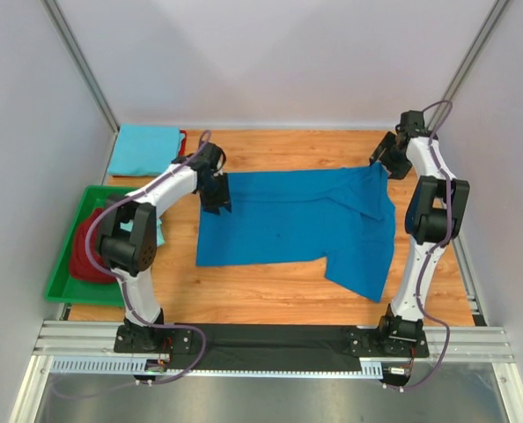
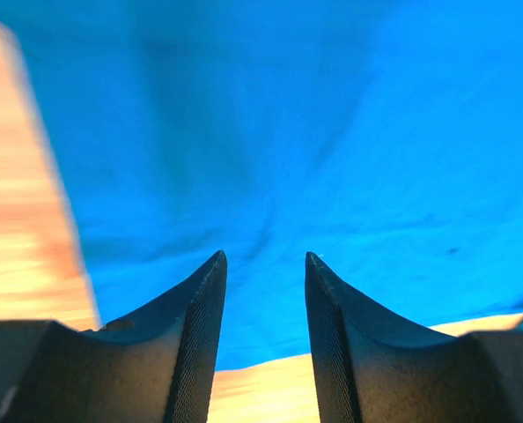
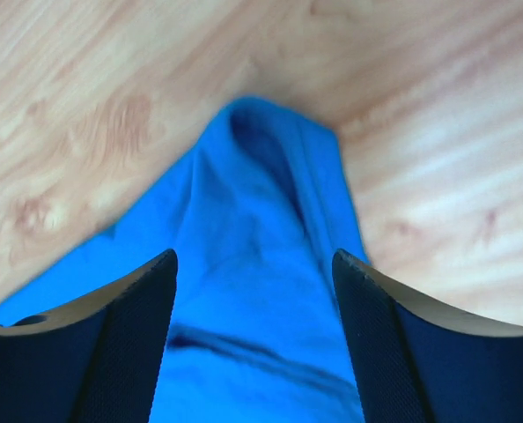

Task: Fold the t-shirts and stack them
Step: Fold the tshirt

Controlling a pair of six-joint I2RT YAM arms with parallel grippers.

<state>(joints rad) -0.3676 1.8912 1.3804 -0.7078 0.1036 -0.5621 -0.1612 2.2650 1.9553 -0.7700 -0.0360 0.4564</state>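
I see a wooden desk [image 1: 261,289] boxed in by plain pale-grey walls [image 1: 279,62], softly and evenly lit.

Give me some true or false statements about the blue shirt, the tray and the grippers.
1. The royal blue shirt lies spread on the wooden table. True.
2. The green tray sits at the table's right edge. False: at its left edge.
3. The left gripper and right gripper are both open, holding nothing. True.
4. The right gripper is over the tray. False: over the shirt's far right corner.
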